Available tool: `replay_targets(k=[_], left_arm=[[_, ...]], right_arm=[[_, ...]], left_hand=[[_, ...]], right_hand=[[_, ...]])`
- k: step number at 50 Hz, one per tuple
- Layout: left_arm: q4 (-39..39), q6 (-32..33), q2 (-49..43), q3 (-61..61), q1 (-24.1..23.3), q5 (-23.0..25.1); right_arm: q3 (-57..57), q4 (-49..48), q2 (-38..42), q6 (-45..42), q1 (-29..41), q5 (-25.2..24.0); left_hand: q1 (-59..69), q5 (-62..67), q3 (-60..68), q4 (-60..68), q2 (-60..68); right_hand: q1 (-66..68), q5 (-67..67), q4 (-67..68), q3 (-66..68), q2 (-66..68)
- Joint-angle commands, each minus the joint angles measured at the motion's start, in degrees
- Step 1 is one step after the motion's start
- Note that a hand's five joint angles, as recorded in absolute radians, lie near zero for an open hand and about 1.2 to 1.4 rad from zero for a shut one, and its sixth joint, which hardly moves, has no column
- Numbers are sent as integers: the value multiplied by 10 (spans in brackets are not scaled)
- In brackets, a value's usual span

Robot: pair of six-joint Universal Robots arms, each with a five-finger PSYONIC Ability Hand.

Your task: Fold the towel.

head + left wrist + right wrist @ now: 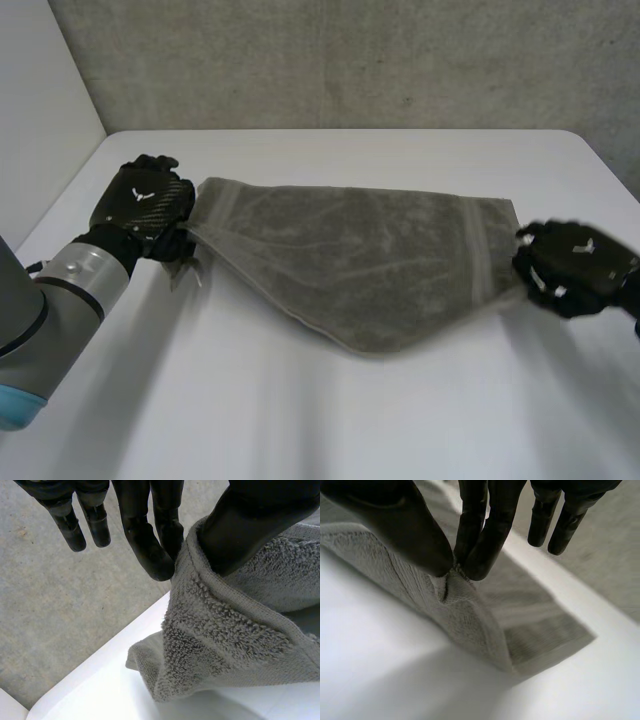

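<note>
Towel hung spread between the two hands above the white table, one end at each. Left hand clamped the end nearest the side wall; right hand clamped the opposite end. The far edge ran fairly straight beyond them while the middle sagged in a rounded belly toward the table; I could not tell whether the lowest point rested on the surface. Judgement: held by two corners this way, the cloth could hang flat and open before being laid down for a fold. The head view gave the overall span and the sag, but not the grips. The left wrist view showed the thumb pressed into a bunched hem against a finger, with the other fingers straight and free, and a lump of terry drooping under the palm. The right wrist view showed a finer hold: thumb and fingertips nipping just the corner tip, the towel falling away from them in a slope onto the table. The left hold looked secure. The right looked slight and might slip under tension.
</note>
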Motion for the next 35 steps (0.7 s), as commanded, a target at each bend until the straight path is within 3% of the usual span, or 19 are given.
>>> replay_targets(k=[1,5,6,8,14,16,19,25,29,35], left_arm=[[-37,-9,34,4,-1,3],[-68,-22,43,11,-1,11],[-68,-22,43,11,-1,11],[-97,-26,51,14,0,23],[-211,-27,88,19,22,106],[-273,-25,99,24,26,161],[-318,-22,100,33,27,198],[-330,-22,85,60,30,216],[-311,-21,-9,119,29,211],[-287,5,-152,272,21,193]], right_arm=[[-94,65,-37,75,2,47],[-191,174,-6,46,-2,121],[-191,174,-5,46,-2,122],[-240,242,3,-10,-3,148],[-272,323,6,-83,4,150],[-282,353,2,-90,4,145],[-283,356,2,-93,8,131],[-279,353,17,-99,22,115],[-304,327,89,-123,81,116],[-386,200,176,-124,135,141]], left_hand=[[49,35,-29,-32,27],[49,35,-29,-32,27],[49,35,-29,-32,27],[49,35,-29,-32,27],[49,35,-29,-32,27],[49,35,-29,-32,27],[49,35,-29,-32,27],[49,35,-29,-32,27],[49,35,-29,-32,27],[49,35,-29,-32,27]], right_hand=[[72,42,-33,-20,31],[72,42,-33,-20,31],[72,42,-33,-20,31],[72,42,-33,-20,31],[72,42,-33,-20,31],[72,42,-33,-20,31],[72,42,-33,-20,31],[72,42,-33,-20,31],[72,42,-33,-20,31],[72,42,-33,-20,31]])
